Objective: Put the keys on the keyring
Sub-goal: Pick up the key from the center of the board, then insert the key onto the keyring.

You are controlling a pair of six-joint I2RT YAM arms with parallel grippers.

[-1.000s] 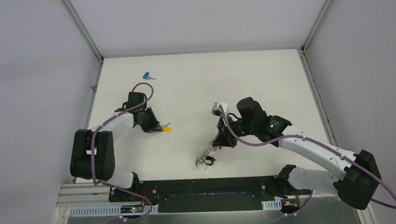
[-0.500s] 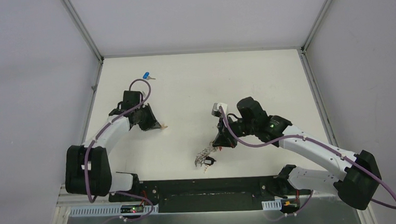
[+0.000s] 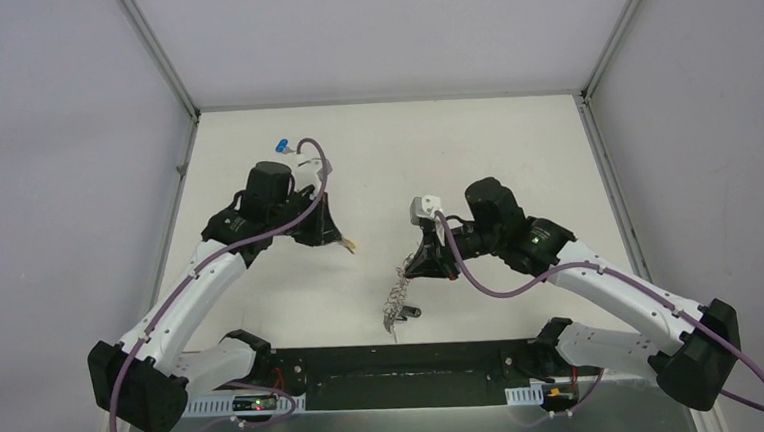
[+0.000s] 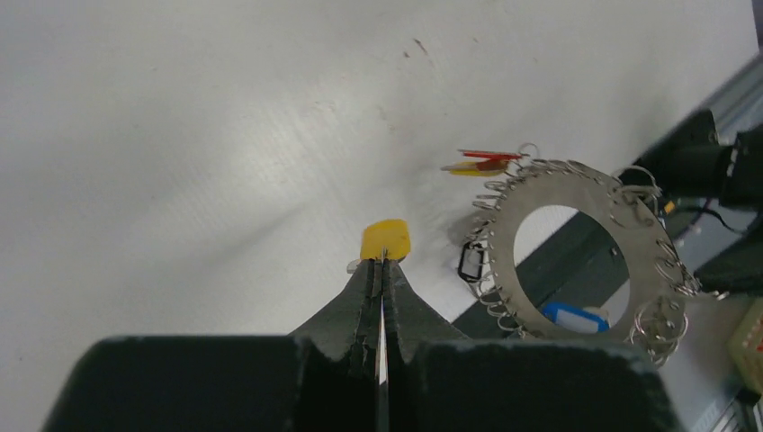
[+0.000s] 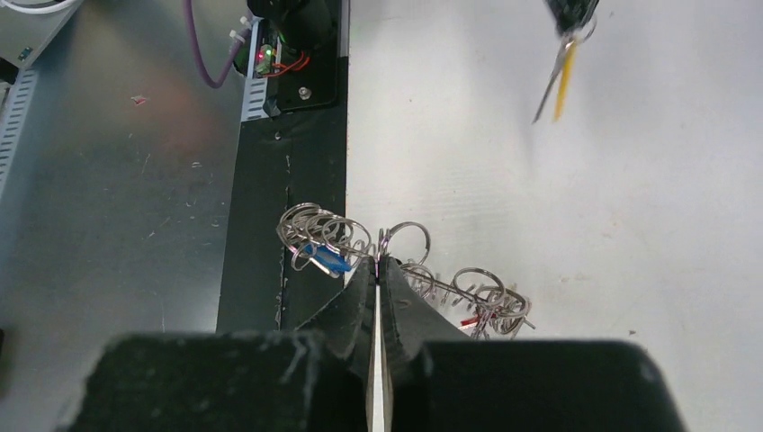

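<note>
- Blue key (image 3: 280, 144) lies on the table (image 3: 514, 148), at 11 o'clock from the left gripper.
- Left gripper (image 3: 345, 242): jaws pinched tight on the yellow key (image 4: 386, 240), whose head pokes out past the tips.
- Keyring (image 3: 395, 297), fringed with small rings and keys, hangs at 4 o'clock from the yellow key, apart from it.
- Right gripper (image 5: 376, 268): jaws clamped on the keyring's upper edge.
</note>
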